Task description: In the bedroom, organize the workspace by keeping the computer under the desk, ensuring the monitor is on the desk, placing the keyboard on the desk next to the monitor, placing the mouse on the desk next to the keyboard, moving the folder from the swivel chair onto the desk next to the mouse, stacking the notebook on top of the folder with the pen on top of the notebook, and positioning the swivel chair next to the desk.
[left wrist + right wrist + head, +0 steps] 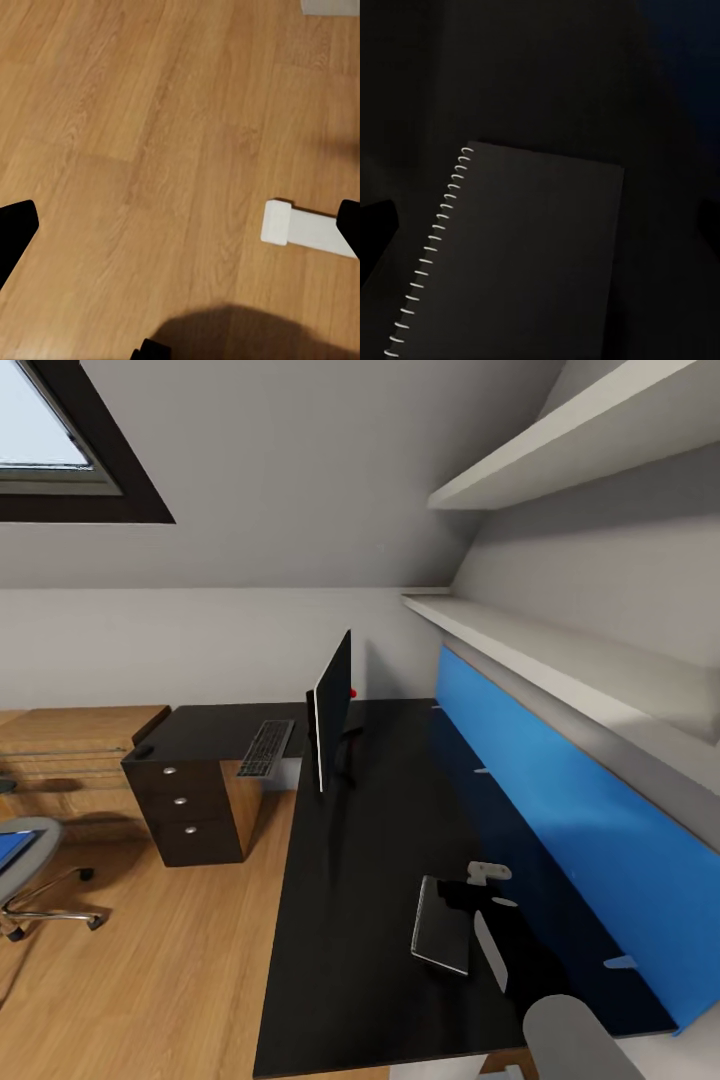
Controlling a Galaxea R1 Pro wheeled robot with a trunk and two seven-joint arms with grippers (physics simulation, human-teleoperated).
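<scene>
Spanning the corner, glossy black L-shaped tabletop (370, 920) w/ blue back panel (560, 810); thin flat monitor (331, 710) upright, dark-keyed keyboard (265, 748) beside it; spiral-bound grey notebook (521, 255) lies flat under right end effector (540, 225), fingers apart, holding nothing. Left end effector (180, 229) released over wood-grain floor (150, 135).

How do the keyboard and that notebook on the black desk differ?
The keyboard lies on the desk's far short wing, beside the monitor; the notebook lies on the near long stretch, by the blue panel. The keyboard shows rows of dark keys; the notebook is plain with a spiral binding. Both are flat rectangles.
</scene>
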